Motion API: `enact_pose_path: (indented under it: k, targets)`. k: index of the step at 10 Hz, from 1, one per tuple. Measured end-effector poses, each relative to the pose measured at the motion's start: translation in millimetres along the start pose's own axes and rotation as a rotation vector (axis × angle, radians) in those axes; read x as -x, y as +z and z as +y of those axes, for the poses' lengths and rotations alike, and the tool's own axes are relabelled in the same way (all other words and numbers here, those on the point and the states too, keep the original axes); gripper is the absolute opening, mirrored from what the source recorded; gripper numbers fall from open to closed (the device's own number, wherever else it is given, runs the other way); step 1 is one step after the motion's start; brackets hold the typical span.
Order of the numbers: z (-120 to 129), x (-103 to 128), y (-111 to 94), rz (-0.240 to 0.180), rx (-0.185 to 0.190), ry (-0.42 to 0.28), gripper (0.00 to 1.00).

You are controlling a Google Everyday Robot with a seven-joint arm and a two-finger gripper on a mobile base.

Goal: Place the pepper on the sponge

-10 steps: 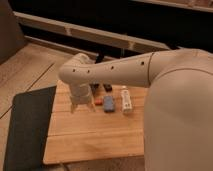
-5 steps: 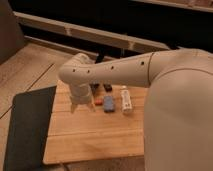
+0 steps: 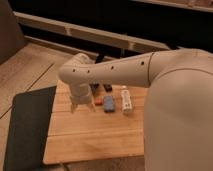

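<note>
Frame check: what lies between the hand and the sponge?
The pepper lies there on the wooden board, close beside the sponge. The hand hangs well above the board next to it. The camera view shows this.

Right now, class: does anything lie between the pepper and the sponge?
Nothing visible does. The pepper lies close beside the sponge on the wooden table, no object between them. The gripper hangs at the pepper's other side, away from the sponge.

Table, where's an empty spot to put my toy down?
The near half of the wooden table is bare, from the front edge up to the gripper. It is crowded farther back: pepper, sponge and white bar lie side by side next to the gripper.
</note>
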Motion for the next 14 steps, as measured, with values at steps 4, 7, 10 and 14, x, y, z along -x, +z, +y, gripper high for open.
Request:
enact_pose_path:
  k: [4,7,10,14]
  targets:
    - [0.0,0.0,0.0,0.0,0.0,0.0,0.65]
    - [0.0,0.0,0.0,0.0,0.0,0.0,0.65]
    - [0.0,1.2,-0.3,-0.003,0.001,-0.001,0.65]
    - [3.8,31.2,-9.3,-0.069,0.044,-0.155,0.65]
